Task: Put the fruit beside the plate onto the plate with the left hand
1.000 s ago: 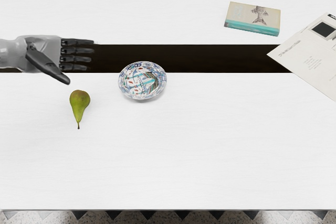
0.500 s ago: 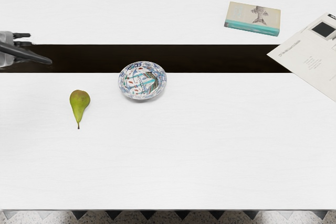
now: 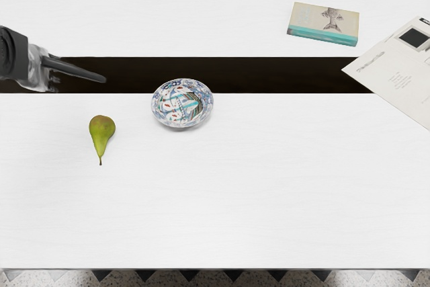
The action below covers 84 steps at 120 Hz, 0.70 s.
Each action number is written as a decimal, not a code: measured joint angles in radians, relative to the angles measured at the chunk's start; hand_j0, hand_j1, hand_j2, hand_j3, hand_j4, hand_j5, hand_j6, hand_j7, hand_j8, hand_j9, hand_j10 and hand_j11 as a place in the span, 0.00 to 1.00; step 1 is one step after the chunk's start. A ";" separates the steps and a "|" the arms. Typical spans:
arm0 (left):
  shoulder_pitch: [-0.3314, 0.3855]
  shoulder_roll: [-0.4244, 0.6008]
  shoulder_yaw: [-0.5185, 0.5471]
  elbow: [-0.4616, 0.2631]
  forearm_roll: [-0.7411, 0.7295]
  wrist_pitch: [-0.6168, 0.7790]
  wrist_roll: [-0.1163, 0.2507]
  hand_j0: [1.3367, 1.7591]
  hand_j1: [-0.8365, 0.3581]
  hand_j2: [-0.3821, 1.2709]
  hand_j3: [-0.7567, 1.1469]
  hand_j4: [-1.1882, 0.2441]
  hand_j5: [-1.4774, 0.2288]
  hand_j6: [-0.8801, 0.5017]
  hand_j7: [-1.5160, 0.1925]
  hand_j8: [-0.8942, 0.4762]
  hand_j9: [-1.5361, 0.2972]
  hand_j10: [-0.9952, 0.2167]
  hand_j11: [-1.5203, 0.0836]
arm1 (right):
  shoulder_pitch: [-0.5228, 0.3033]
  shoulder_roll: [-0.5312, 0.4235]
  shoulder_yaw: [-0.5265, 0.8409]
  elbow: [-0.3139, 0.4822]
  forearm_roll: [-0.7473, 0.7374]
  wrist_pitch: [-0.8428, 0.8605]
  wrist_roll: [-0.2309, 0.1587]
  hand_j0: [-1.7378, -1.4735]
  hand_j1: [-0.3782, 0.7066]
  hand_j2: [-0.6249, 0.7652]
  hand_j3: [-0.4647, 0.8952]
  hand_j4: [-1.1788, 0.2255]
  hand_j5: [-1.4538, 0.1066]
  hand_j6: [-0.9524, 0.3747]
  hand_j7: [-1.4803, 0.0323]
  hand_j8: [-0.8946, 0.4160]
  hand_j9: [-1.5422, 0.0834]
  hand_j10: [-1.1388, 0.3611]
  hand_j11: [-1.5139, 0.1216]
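From the head camera I see one patterned plate (image 3: 182,103), shallow and bowl-like, sitting near the far edge of the nearer white table (image 3: 269,186). Its inside shows only its painted blue, red and green design. The single fruit, a green pear (image 3: 101,132), lies on the bare tabletop at about 8 o'clock from the plate. It is near the plate but clearly apart from it, with its stem pointing toward 6 o'clock. My left hand (image 3: 50,72) comes in at the picture's 9 o'clock edge, over a dark gap (image 3: 269,75) that runs across the view between the near white surface and a second white surface beyond it. The hand is at about 11 o'clock from the pear and not touching it. I cannot tell how far open the hand is, and nothing shows in its grasp. On the far surface, at about 2 o'clock from the plate, lies one book (image 3: 323,23) with a teal edge. One printed sheet of paper (image 3: 396,78) sits at the 3 o'clock edge, spanning the gap. A strip of speckled floor (image 3: 201,279) shows along the 6 o'clock edge.
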 joint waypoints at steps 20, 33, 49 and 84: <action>-0.060 -0.062 0.046 -0.002 -0.096 0.005 0.008 0.76 0.99 0.23 0.40 0.83 0.87 0.64 0.89 0.65 0.84 0.82 0.95 | 0.000 0.000 0.000 0.000 0.000 0.000 0.000 0.30 0.04 0.45 0.34 0.83 0.92 0.71 0.97 0.67 0.94 0.75 0.92; -0.112 -0.132 0.109 0.001 -0.154 0.006 0.017 0.76 0.99 0.23 0.40 0.83 0.87 0.64 0.89 0.65 0.84 0.82 0.95 | 0.000 0.000 0.000 0.000 0.000 0.000 0.000 0.30 0.04 0.45 0.34 0.83 0.92 0.71 0.97 0.67 0.94 0.75 0.92; -0.158 -0.205 0.195 0.007 -0.222 0.006 0.021 0.76 0.99 0.23 0.40 0.83 0.87 0.64 0.89 0.65 0.84 0.82 0.95 | 0.000 0.000 0.000 0.000 0.000 0.000 0.000 0.30 0.04 0.45 0.34 0.83 0.92 0.71 0.97 0.67 0.94 0.75 0.92; -0.195 -0.314 0.404 0.042 -0.344 0.006 0.022 0.76 0.99 0.23 0.40 0.83 0.86 0.64 0.89 0.65 0.84 0.82 0.95 | 0.000 0.000 0.000 0.000 0.000 0.000 0.000 0.30 0.04 0.45 0.34 0.83 0.92 0.71 0.97 0.67 0.94 0.75 0.92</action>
